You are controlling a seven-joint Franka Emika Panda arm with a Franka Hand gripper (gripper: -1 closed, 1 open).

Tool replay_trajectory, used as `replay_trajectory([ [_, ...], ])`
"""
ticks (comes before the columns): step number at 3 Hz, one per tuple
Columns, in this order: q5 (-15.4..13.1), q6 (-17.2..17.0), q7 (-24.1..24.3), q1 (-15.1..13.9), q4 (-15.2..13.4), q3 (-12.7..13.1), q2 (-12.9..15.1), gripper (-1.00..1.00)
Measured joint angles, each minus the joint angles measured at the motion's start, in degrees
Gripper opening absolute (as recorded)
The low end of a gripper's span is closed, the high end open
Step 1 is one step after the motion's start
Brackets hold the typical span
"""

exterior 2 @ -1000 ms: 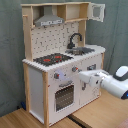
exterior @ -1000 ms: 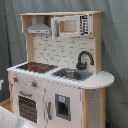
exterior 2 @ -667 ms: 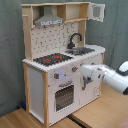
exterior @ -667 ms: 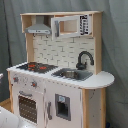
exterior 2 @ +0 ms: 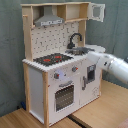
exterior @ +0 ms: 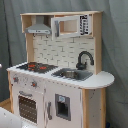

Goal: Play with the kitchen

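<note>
Grey curtain backdrop; kitchen point(exterior: 57, 75) upright; arm point(exterior 2: 112, 62) at its sink-side edge; end effector state indiscernible.

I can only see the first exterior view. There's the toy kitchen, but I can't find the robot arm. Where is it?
Observer: In the second exterior view the white arm comes in from the second exterior view's right, about level with the top of the kitchen counter.
Operator: Is it touching the sink?
Observer: Its front end is at the counter's edge beside the sink. I cannot tell if it touches anything.
Operator: Is it close to the oven?
Observer: No. The oven door is lower down and toward the second exterior view's left, apart from the arm.
</note>
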Motion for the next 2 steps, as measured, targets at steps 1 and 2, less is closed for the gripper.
replay_trajectory([
  [1, -0.59, -4.46, -1.55, 4.33, 0.64, -3.61, -0.46, 1.0],
  [2, -1.48, -9.2, -2.64, 7.82, 1.47, -6.06, -1.05, 1.0],
])
